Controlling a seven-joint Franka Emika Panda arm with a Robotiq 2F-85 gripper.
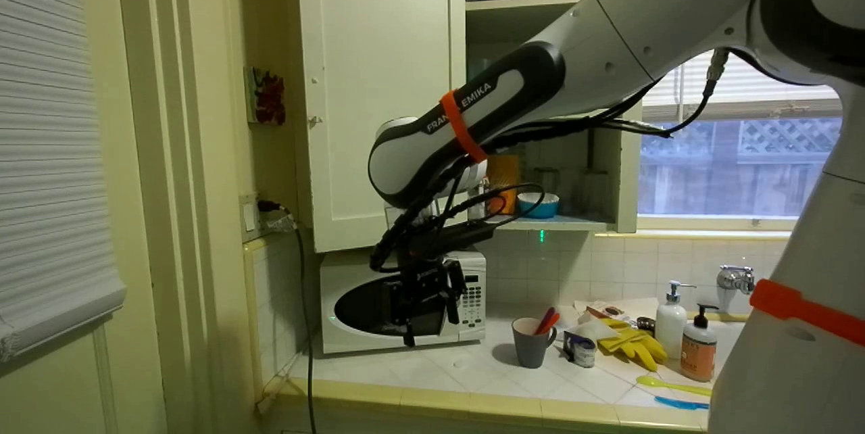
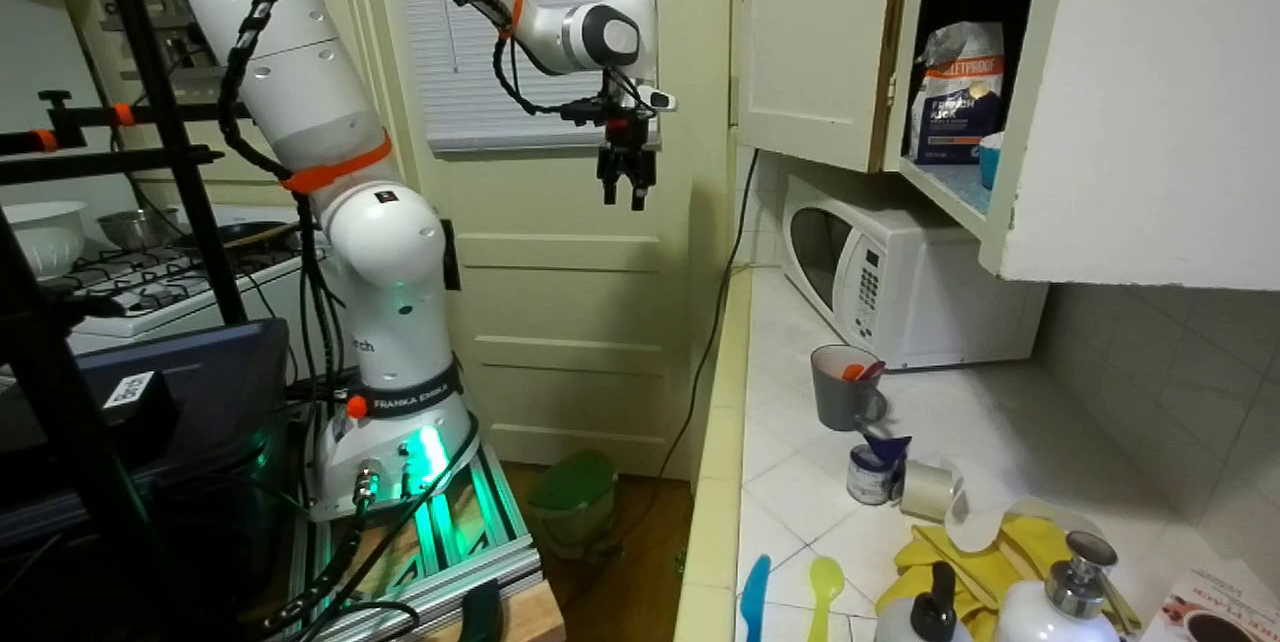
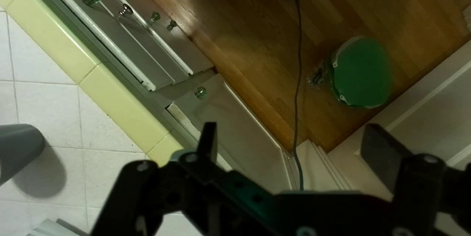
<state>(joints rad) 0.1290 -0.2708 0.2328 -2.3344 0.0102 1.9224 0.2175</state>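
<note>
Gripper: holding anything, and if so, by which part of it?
Nothing is held: in the wrist view the gripper stands open, its fingers wide apart with nothing between them.

The microwave [image 1: 365, 309] is shared by both exterior views, frontally and obliquely; floor [image 3: 254, 34] seemingly nearby is wrist-viewed from above.

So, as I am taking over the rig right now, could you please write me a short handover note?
Gripper: open and empty, hanging in the air, touching nothing.
Things: the grey mug stands upright on the counter with red and orange items in it; the microwave stands beyond it, a small can beside it. A blue utensil and a yellow-green spoon lie near the front edge.
Done: nothing is held; I cannot tell whether anything was moved.
Left: any handling would probably start with a fresh grasp.
</note>
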